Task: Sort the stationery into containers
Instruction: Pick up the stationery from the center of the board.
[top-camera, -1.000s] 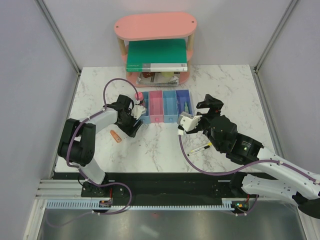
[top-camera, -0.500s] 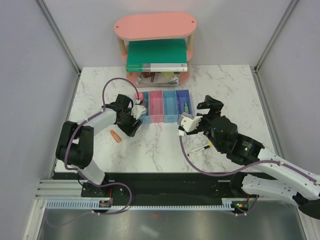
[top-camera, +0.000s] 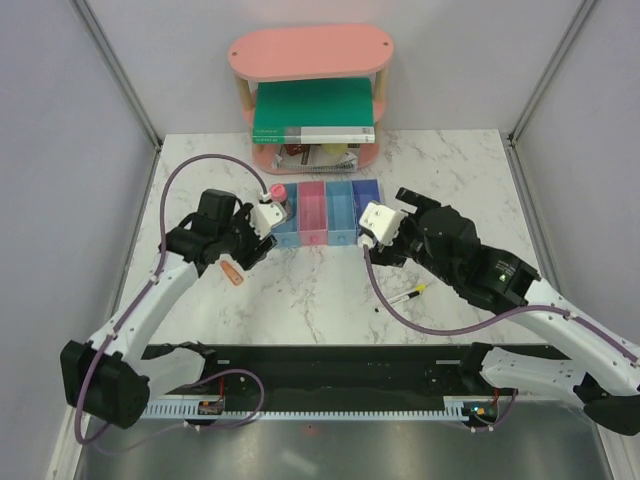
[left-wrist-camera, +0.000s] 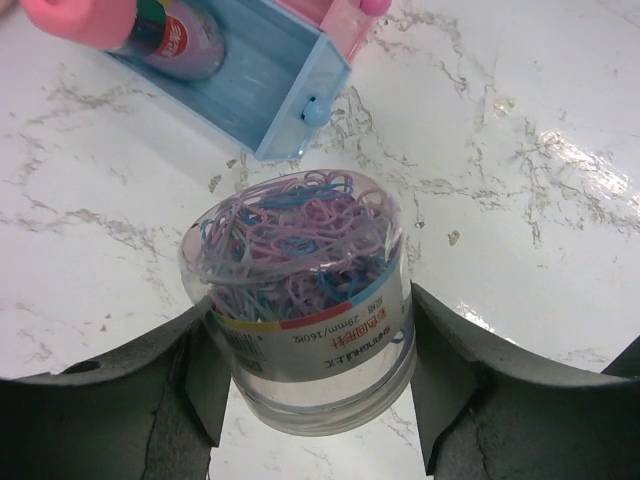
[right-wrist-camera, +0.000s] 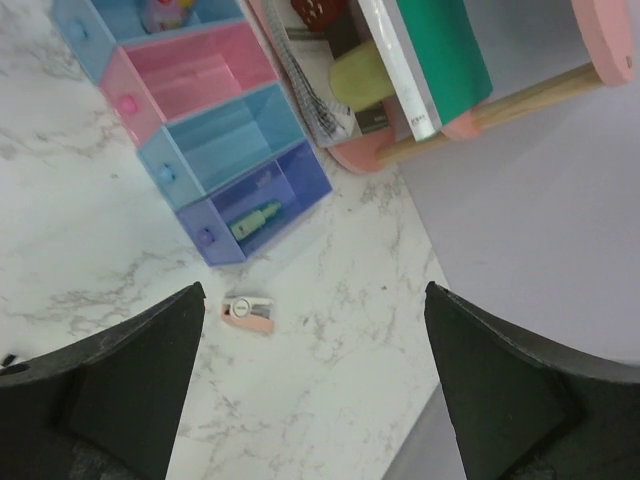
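My left gripper is shut on a clear round tub of coloured paper clips, held over the marble just in front of the left blue bin. That bin holds a pink-capped bottle. The four bins sit at mid-table. My right gripper is open and empty, to the right of the bins. A pale pink piece lies on the table below it, near the purple-blue bin, which holds a green piece. An orange piece and the yellow-and-black pen lie on the table.
The pink oval shelf stands behind the bins with the green book and spiral notebooks on it. Grey walls enclose the table's left, right and back sides.
My left arm has risen and swung its elbow left, with the tub still held near the left bin. My right gripper has barely moved.
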